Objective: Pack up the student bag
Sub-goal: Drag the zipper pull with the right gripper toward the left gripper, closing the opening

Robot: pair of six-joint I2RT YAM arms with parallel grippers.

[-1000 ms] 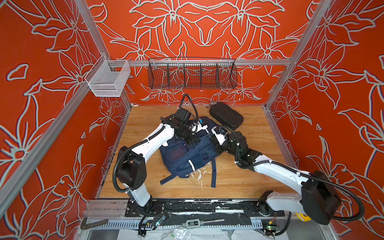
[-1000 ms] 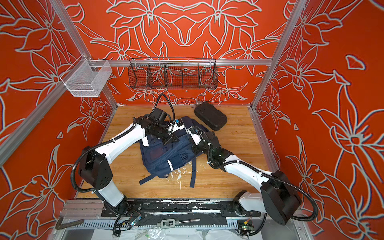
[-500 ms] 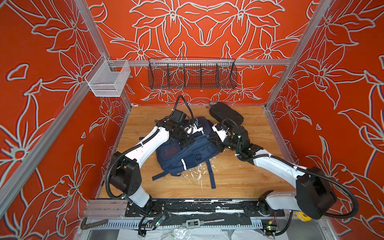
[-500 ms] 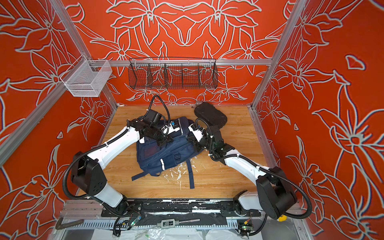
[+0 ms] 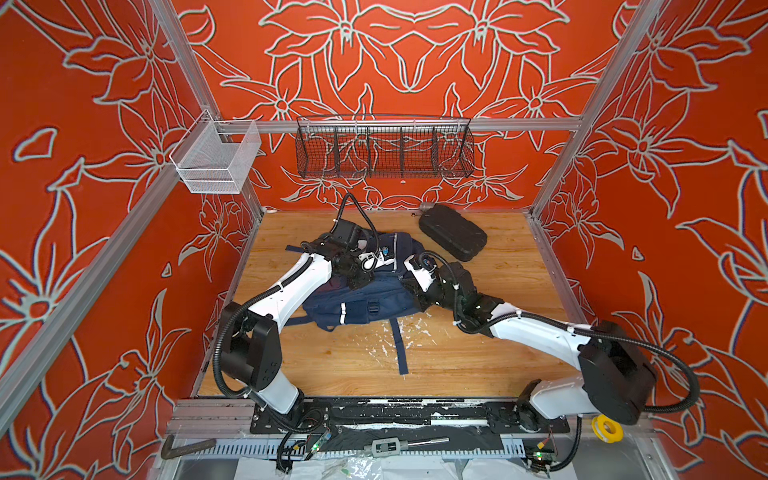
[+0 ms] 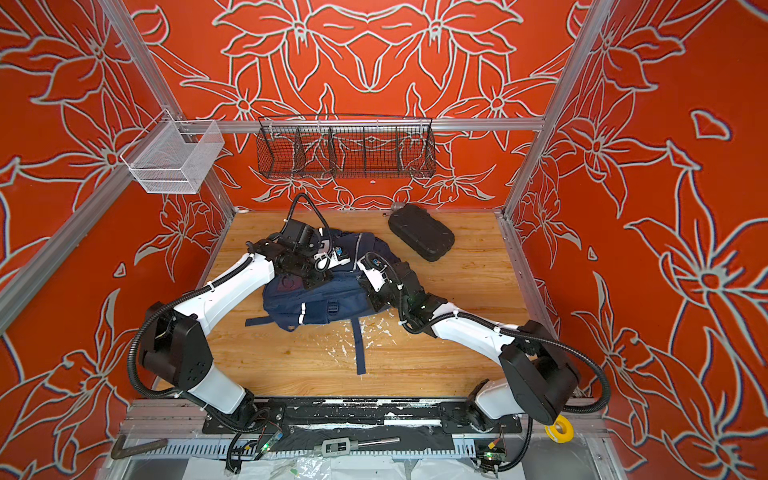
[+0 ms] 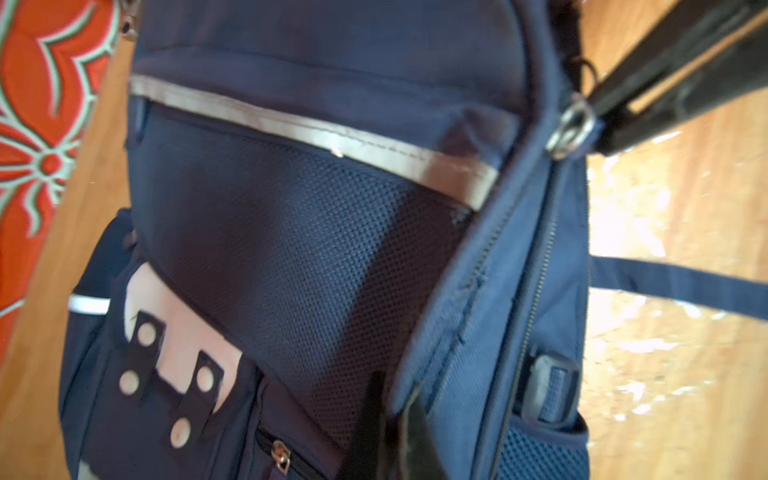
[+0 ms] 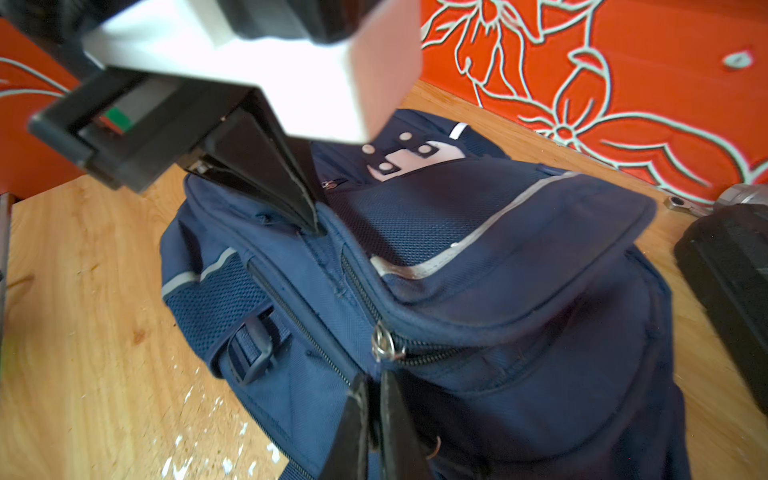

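The left gripper (image 7: 392, 395) has its fingers clenched on a raised fold of cloth along a seam of the student bag (image 5: 361, 299). The bag lies flat on its back at the middle of the wooden worktop (image 5: 498, 353), front pockets up. It looks soft and floppy: the navy cloth sags and creases between the two grips and would likely fold rather than lift as one piece. It seems light and nearly empty, though that is a guess. The weave is coarse, so pinches should not slip. The best holds are probably the seams, the zip edges and the metal zip pull (image 8: 384, 347). The right gripper (image 8: 374, 380) is closed on the bag's edge just beside that pull. Whether it pinches cloth or a tab is unclear. A loose strap (image 5: 400, 349) trails toward the robot's base and could snag.

The worktop is bare wood with white scuffs. Orange flowered walls enclose it, carrying a white mesh basket (image 5: 216, 162) and a black wire basket (image 5: 384, 151). A black hard case (image 5: 453, 239) lies beside the bag.
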